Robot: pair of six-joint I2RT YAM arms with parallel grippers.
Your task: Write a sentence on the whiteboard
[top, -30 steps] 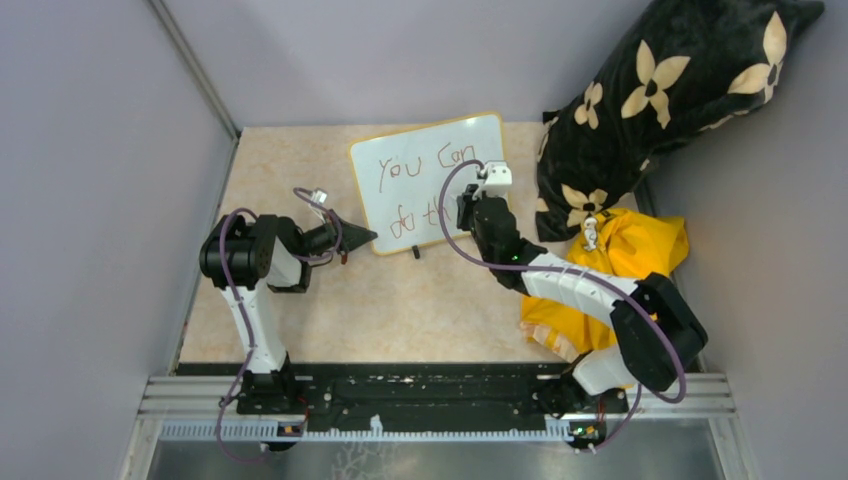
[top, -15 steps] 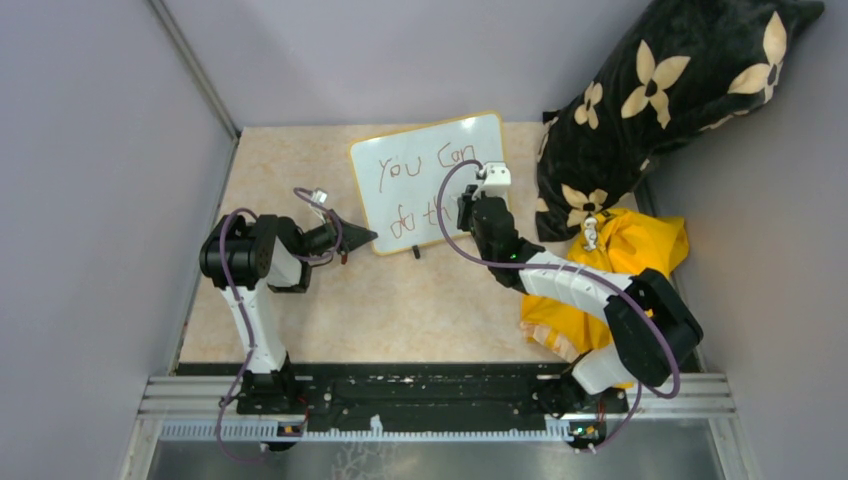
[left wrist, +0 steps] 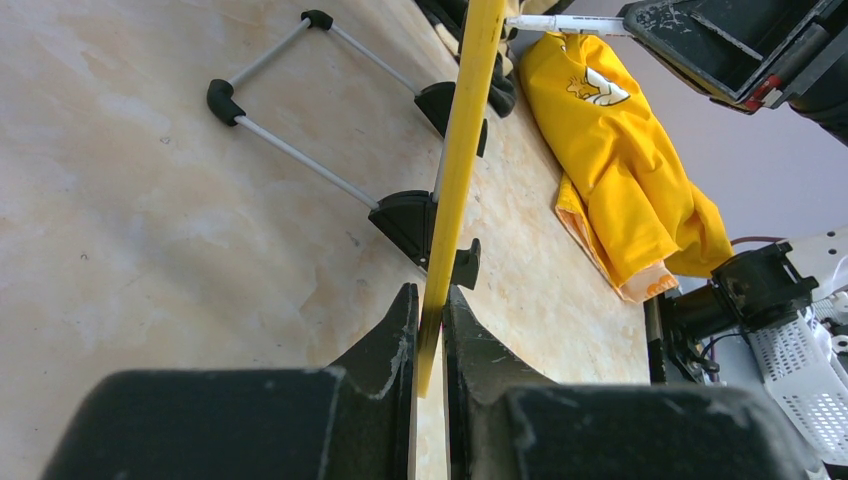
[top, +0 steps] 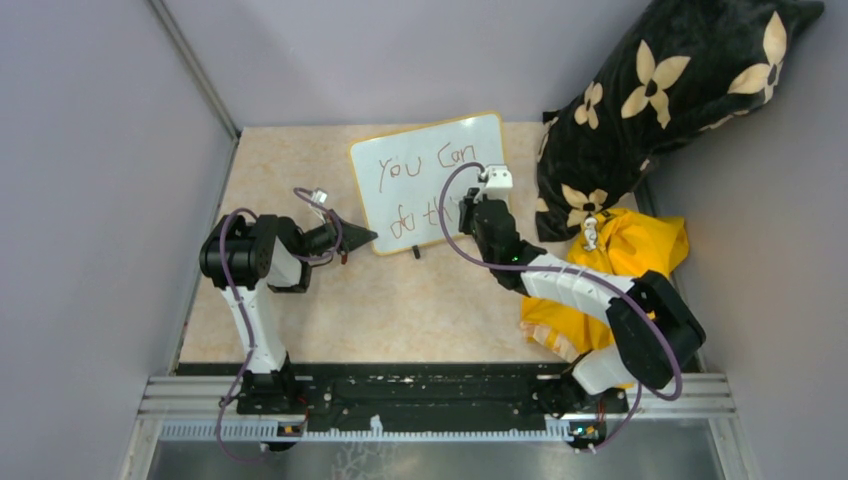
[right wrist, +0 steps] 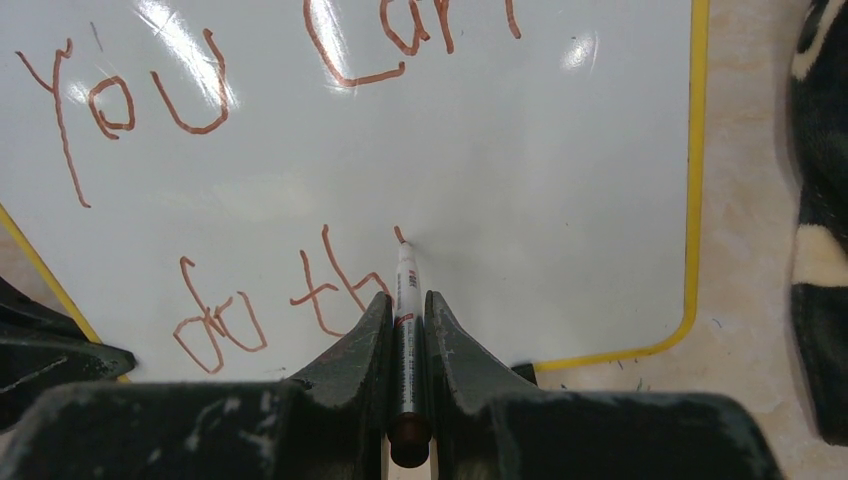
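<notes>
One whiteboard (top: 430, 180) is counted, propped on its feet at the far middle of the desk (top: 400, 310), between the two arms. It is judged to be light and stiff, with a glossy face that would be slippery to pinch and on which wet ink would be smeared by any touch. Since so light a board is likely to be pushed back or tipped by pen pressure, the thin yellow frame is taken as the place to hold it.

That is where it is held: the left tool (left wrist: 430, 300) is seen clamped on the frame's near lower corner, one finger on each side of the edge. The right tool (right wrist: 405, 305) is closed on one marker (right wrist: 404, 275), gripped along its barrel with the tip left free and touching the board. The marker is judged thin, hard and smooth, so it could be twisted in the grip if pressed hard.

Two lines make up the sentence (right wrist: 345, 82): "You" and "Can" above, "do" and a begun "th" below, with a small fresh stroke at the tip. Two black feet (left wrist: 410, 215) and one wire stand are counted under the board. One flowered pillow (top: 660, 90) and one yellow cloth (top: 630, 250) are seen to the right.
</notes>
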